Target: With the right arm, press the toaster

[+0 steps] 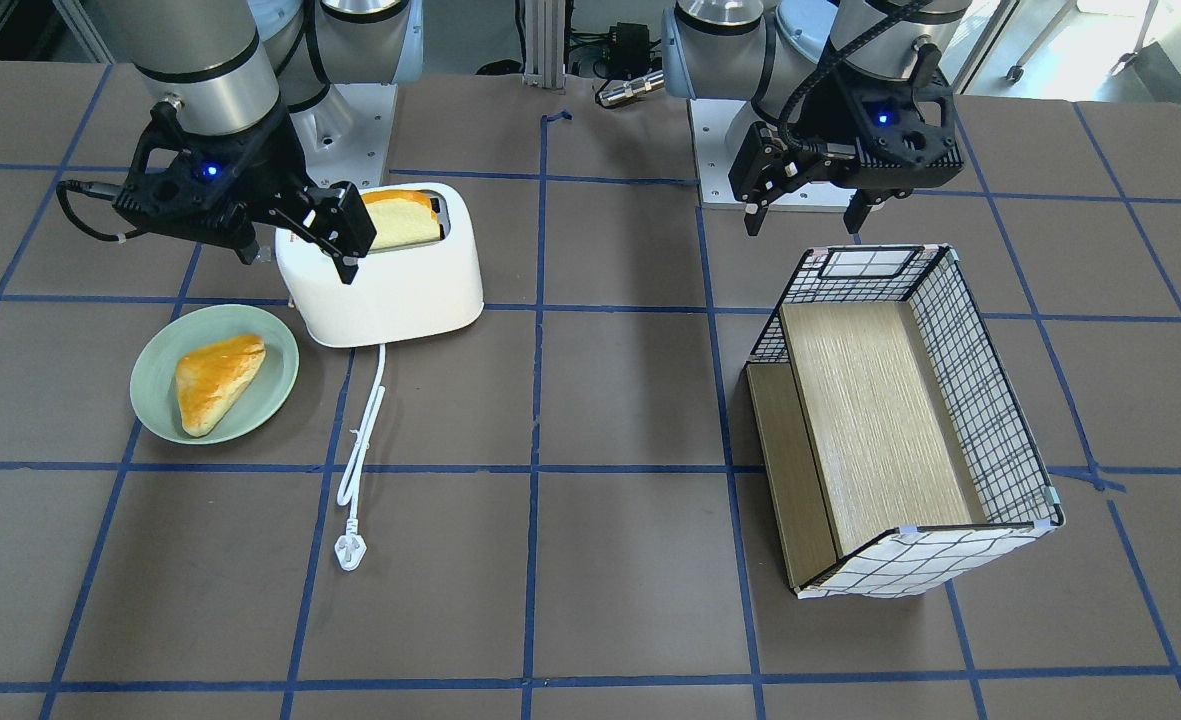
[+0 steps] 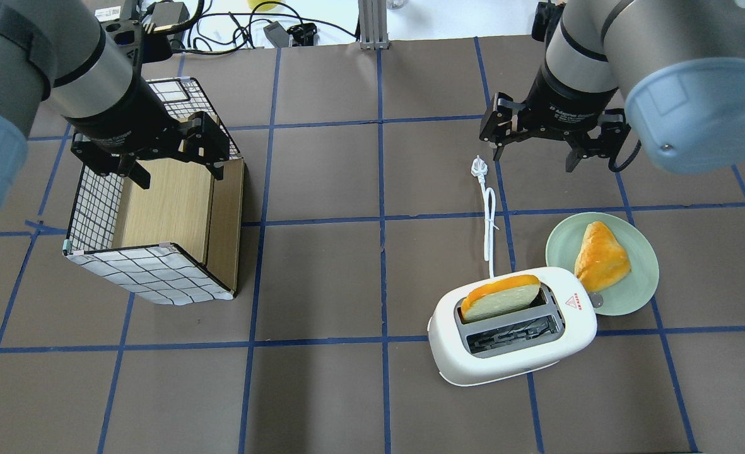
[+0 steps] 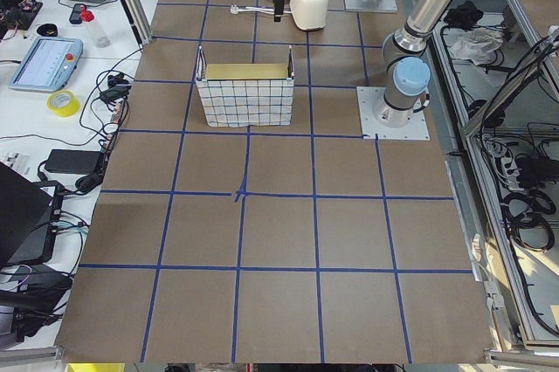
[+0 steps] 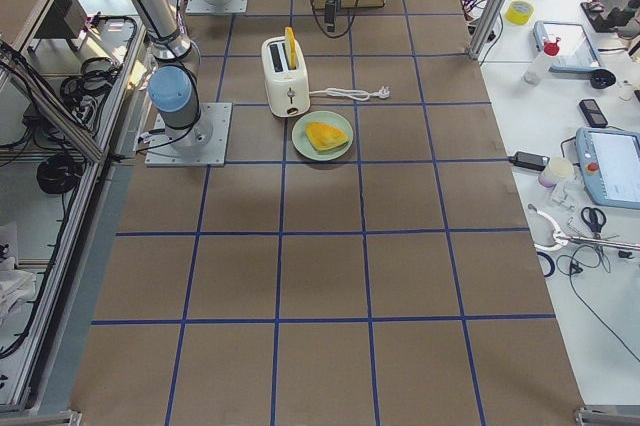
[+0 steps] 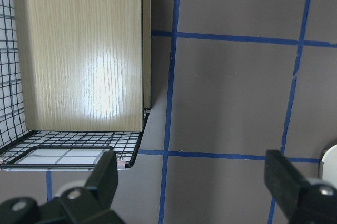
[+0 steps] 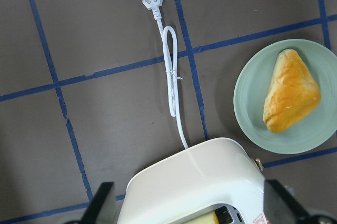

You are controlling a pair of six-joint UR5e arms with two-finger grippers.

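The white two-slot toaster [image 2: 514, 325] stands on the table with a slice of bread [image 2: 501, 296] in one slot and a red triangle mark on top. Its white cord and plug [image 2: 478, 167] trail away from it. It also shows in the front view [image 1: 390, 270] and the right wrist view [image 6: 195, 182]. My right gripper [image 2: 533, 151] is open and empty, held in the air above the table just beyond the toaster, over the cord. In the front view my right gripper [image 1: 298, 245] overlaps the toaster's end. It touches nothing.
A green plate [image 2: 643, 252] with a golden pastry [image 2: 599, 255] sits beside the toaster. My left gripper [image 2: 176, 173] hangs open and empty above a wire-grid basket [image 2: 151, 274] with wooden panels, standing upright at the table's other half.
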